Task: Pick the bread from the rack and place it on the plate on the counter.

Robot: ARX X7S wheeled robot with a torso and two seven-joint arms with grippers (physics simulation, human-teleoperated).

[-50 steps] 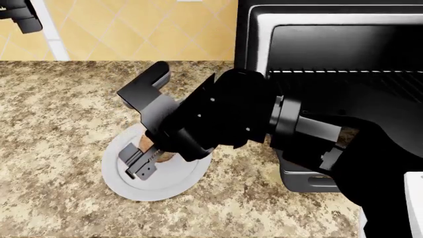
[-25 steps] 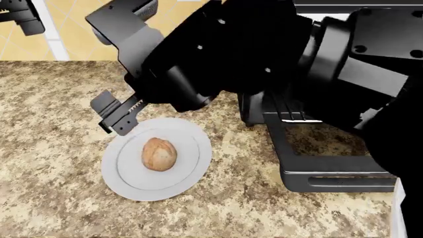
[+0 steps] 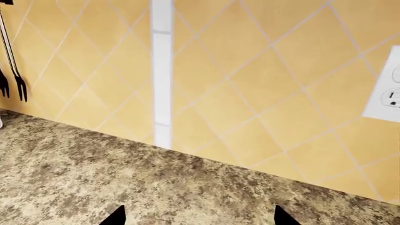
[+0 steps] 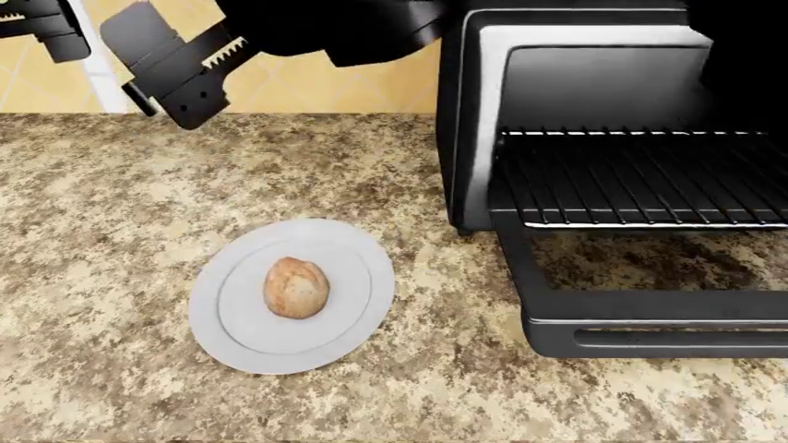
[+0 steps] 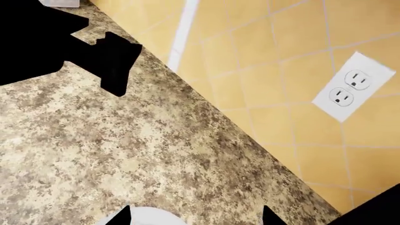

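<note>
The bread (image 4: 297,287), a small golden-tan roll, lies in the middle of the white plate (image 4: 361,277) on the speckled counter (image 4: 111,212). My right gripper (image 4: 173,65) is open and empty, raised above the counter behind and to the left of the plate. In the right wrist view its tips (image 5: 195,218) stand wide apart, with a sliver of the plate (image 5: 147,219) below. The black wire rack (image 4: 640,175) in the toaster oven is bare. My left gripper (image 3: 198,218) is open and empty over the counter (image 3: 125,187) by the wall; it shows at the head view's top left corner (image 4: 43,28).
The toaster oven (image 4: 481,101) stands at the right with its door (image 4: 640,318) folded down over the counter. A yellow tiled wall runs behind, with a white outlet (image 5: 350,86). Dark utensils (image 3: 12,84) hang on the wall. The left arm (image 5: 56,47) shows in the right wrist view.
My right gripper let go of the bread on the plate, opened, and rose up and back to the left. The arm no longer covers most of the oven.
</note>
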